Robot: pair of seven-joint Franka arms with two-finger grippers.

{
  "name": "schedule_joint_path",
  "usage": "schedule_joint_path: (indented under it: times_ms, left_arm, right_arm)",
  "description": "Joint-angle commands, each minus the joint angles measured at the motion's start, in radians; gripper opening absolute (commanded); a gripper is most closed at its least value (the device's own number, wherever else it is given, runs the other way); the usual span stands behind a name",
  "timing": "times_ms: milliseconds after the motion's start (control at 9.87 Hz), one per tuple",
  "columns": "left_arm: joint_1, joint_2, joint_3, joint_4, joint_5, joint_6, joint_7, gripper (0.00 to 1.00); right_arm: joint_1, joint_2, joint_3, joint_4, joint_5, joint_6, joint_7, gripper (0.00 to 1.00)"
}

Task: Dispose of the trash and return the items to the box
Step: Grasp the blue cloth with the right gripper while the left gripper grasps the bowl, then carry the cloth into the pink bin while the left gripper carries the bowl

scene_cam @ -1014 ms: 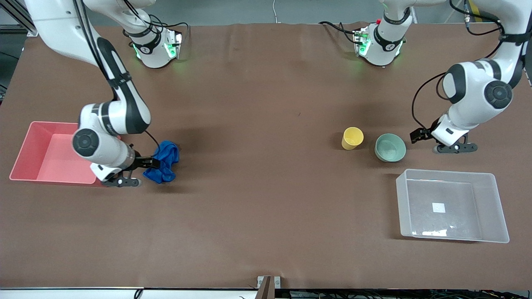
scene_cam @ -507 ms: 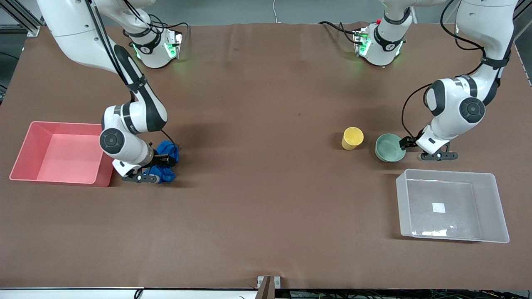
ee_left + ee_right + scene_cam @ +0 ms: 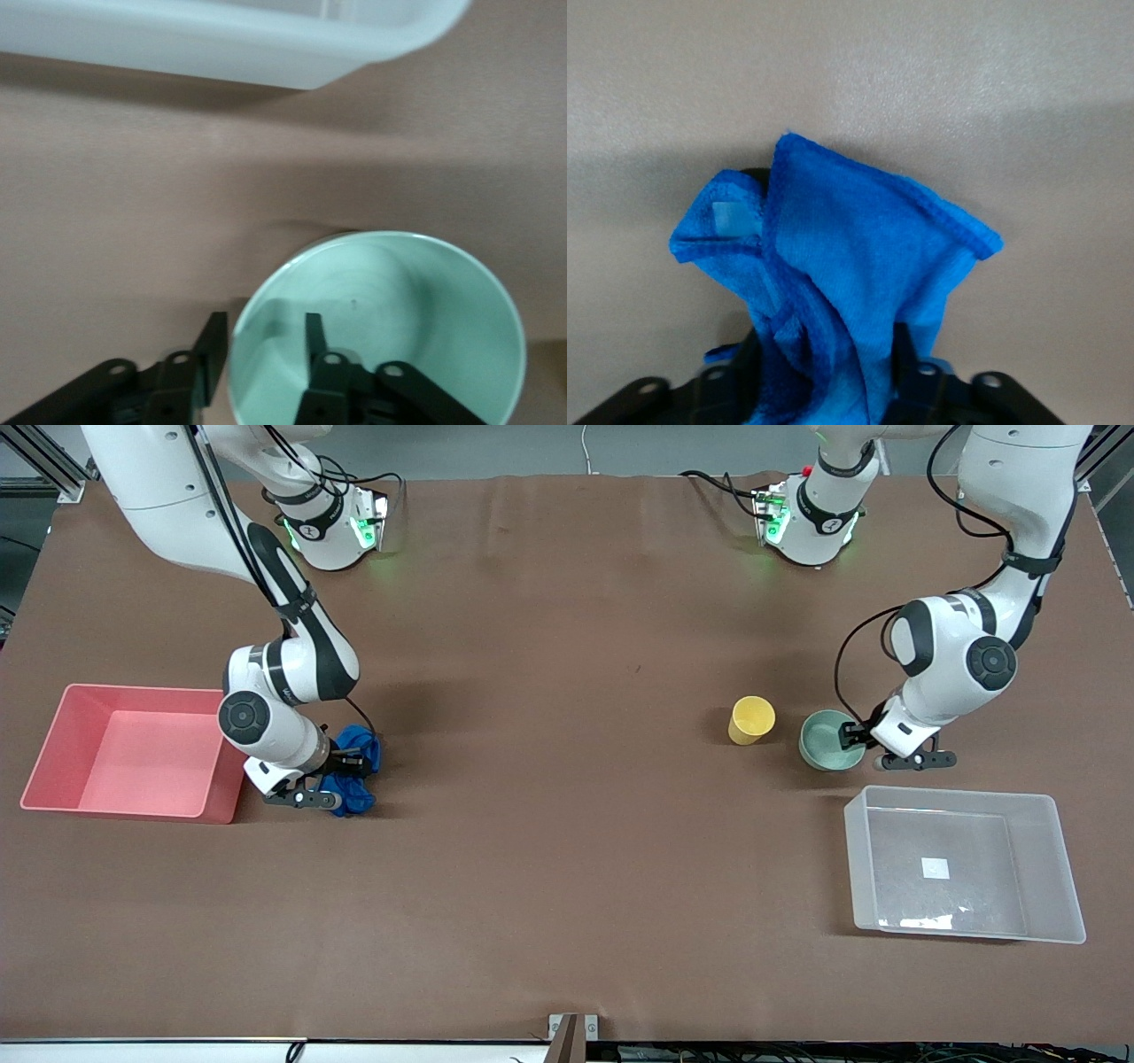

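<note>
The royal-blue rag [image 3: 361, 748] lies crumpled on the table beside the pink bin. My right gripper [image 3: 341, 779] is down on it, open, with a finger on each side of the cloth; the right wrist view shows the rag [image 3: 859, 257] bunched between the fingers of my right gripper [image 3: 824, 354]. The mint-green bowl [image 3: 824, 737] stands upright beside the yellow cup [image 3: 751, 719]. My left gripper [image 3: 855, 746] is open and straddles the bowl's rim, one finger inside and one outside, as seen in the left wrist view [image 3: 263, 341] with the bowl [image 3: 399, 319]. The clear tub [image 3: 1067, 868] stands empty, nearer the front camera than the bowl.
The pink bin [image 3: 133, 689] stands empty at the right arm's end of the table, close to the right wrist. The clear tub's wall [image 3: 266, 44] shows in the left wrist view a short way from the bowl. The brown table runs wide between the two groups.
My right gripper has moved from beside the pink bin onto the rag. My left gripper has moved in toward the bowl and now straddles its rim.
</note>
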Motion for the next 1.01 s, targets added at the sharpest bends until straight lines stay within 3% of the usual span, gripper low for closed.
schedule_joint_path:
  times_ms: [0,101,405,608,709,912]
  left_arm:
    - [0.002,0.037,-0.001,-0.008,-0.024,0.028,0.015,0.08]
    - [0.007,0.021,-0.001,-0.014,-0.024,0.024,0.017,0.01]
    - [0.010,-0.154,0.004,0.000,-0.024,-0.175,0.026,0.01]
    - [0.010,-0.194,0.014,0.088,-0.024,-0.252,0.027,0.01]
    - [0.008,-0.175,0.031,0.147,-0.022,-0.254,0.032,0.01]
    - [0.010,-0.072,0.080,0.320,-0.020,-0.256,0.064,0.00]
  right_arm:
    - [-0.020,-0.022,0.008,-0.005,-0.008,-0.005,0.019,0.01]
    - [-0.022,-0.029,0.010,0.013,-0.004,-0.023,0.027,0.01]
    - [-0.042,-0.121,0.008,0.186,-0.004,-0.399,0.060,0.01]
    - [-0.071,-0.238,-0.004,0.262,-0.011,-0.614,0.022,0.01]
    - [-0.080,-0.288,-0.050,0.257,-0.026,-0.667,-0.036,0.01]
    - [-0.085,-0.312,-0.175,0.224,-0.144,-0.672,-0.219,0.02]
